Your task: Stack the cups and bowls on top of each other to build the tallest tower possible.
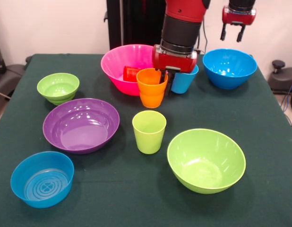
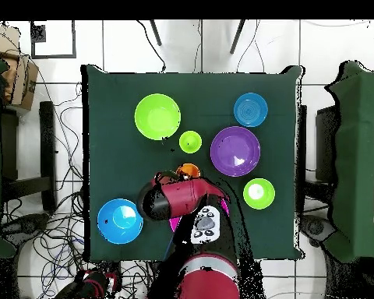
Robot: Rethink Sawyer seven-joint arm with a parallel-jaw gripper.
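Observation:
The orange cup (image 1: 152, 88) stands upright mid-table, in front of the large pink bowl (image 1: 118, 60). My gripper (image 1: 164, 78) is at the orange cup's right rim; its grip is hidden by the wrist. From overhead the gripper (image 2: 182, 176) sits just below the orange cup (image 2: 188, 169). The red cup (image 1: 131, 73) lies inside the pink bowl. The light blue cup (image 1: 184, 81) stands behind my wrist. The lime green cup (image 1: 149, 131) stands alone in front. No pieces are stacked besides the red cup in the pink bowl.
The large lime green bowl (image 1: 206, 160) is front right and the large blue bowl (image 1: 229, 67) back right. The purple bowl (image 1: 81, 124), small lime bowl (image 1: 58, 87) and small blue ringed bowl (image 1: 42, 178) are on the left. A red and black pronged device (image 1: 238, 19) hangs at the top right.

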